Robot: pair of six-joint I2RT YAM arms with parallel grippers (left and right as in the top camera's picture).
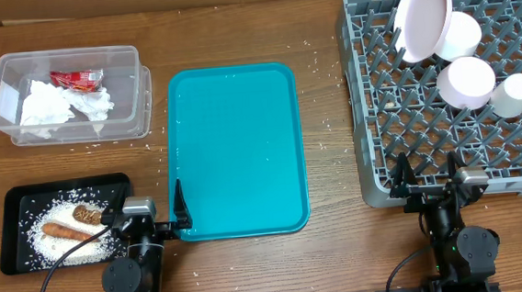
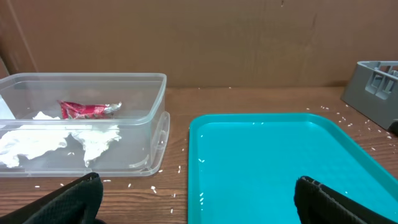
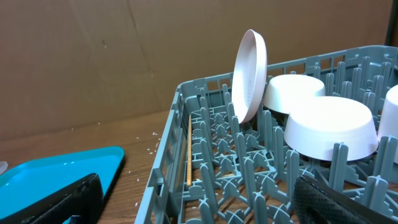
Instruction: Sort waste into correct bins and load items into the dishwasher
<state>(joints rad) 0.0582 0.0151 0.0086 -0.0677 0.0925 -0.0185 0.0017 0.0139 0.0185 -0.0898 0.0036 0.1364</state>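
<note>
Two bins sit on the left, and both look fully loaded. The clear tub (image 1: 66,53) at the far left holds the crumpled napkin (image 1: 46,106) with the red wrapper (image 1: 77,80) just behind it. The black tray (image 1: 11,255), nearer the robot, holds the rice (image 1: 42,237). The carrot stick (image 1: 67,230) lies on the rice with its long axis running left to right on a slight slant, and the biscuit (image 1: 86,214) sits just beside it.

The left gripper (image 1: 144,217) is raised at the table's near edge, between the black tray and the teal tray (image 1: 233,148). It points away from the robot, with its jaws spread wide and nothing between them. Its wrist view looks out level over the tub and the bare teal surface.

Only a few stray grains (image 1: 328,123) dot the wood between the teal tray and the dish rack (image 1: 376,83). They seem too fine for a pinch.

In the rack the plate (image 1: 420,15) stands on edge, tilted against the pegs. The rear bowl (image 1: 460,33) touches it, the front bowl (image 1: 466,81) lies upturned nearer the robot, and the cup (image 1: 513,93) is furthest right. The right gripper (image 1: 427,180) sits at the rack's near wall, level and facing the dishes. Its jaws are also fully apart and hold nothing.

I judge that nothing is left to carry. All waste and dishes lie ahead of or beside the jaws, out of reach without a move, and both arms look parked.
</note>
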